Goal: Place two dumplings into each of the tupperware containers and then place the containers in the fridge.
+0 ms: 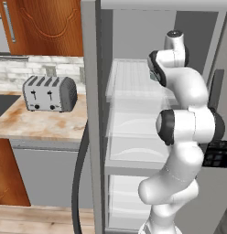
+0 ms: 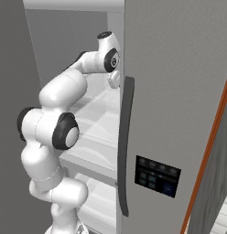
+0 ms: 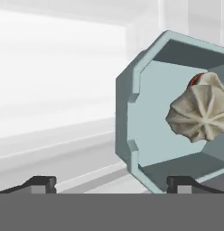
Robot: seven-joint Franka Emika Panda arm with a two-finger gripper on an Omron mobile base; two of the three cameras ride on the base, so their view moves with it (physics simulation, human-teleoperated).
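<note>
In the hand view, the end effector is spread wide and holds nothing. Bare fridge shelf lies open at left; at right sits the tupperware container, one dumpling inside.

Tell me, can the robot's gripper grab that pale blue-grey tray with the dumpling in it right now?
Probably yes. The open gripper sits right at the pale blue-grey plastic container holding a beige pleated dumpling on the white fridge shelf, with nothing between them.
</note>
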